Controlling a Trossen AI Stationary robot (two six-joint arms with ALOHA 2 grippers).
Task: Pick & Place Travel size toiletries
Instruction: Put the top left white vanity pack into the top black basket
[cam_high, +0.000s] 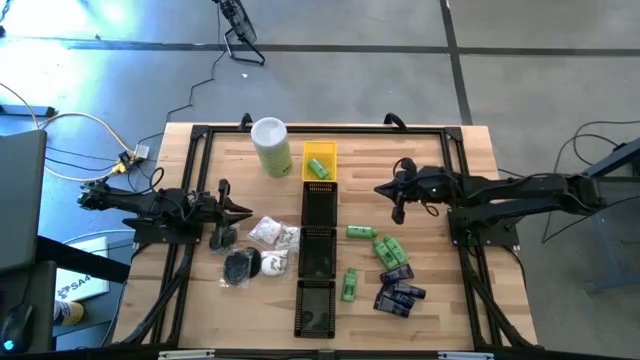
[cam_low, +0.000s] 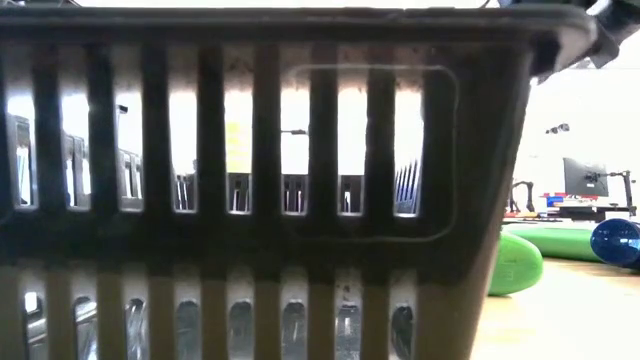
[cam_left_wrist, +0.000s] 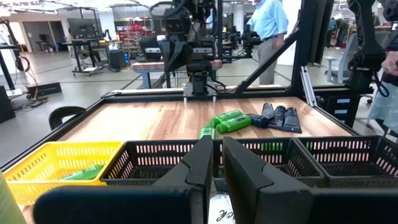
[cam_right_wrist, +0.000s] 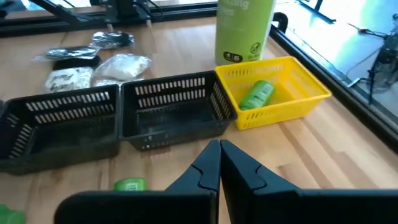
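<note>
High view: the left gripper (cam_high: 243, 210) and right gripper (cam_high: 383, 189) hover empty, jaws pressed together; one green bottle (cam_high: 318, 167) lies in the yellow tray (cam_high: 319, 150).

Bottle (cam_right_wrist: 257, 94) in tray (cam_right_wrist: 298, 99) (end one).

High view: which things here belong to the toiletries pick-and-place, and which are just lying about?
Job:
- green bottles
- dark packets
- white wrapped pieces
- black pucks
- yellow tray holding one bottle
- black trays

Lying about:
- pale-green canister
- floor cables
</note>
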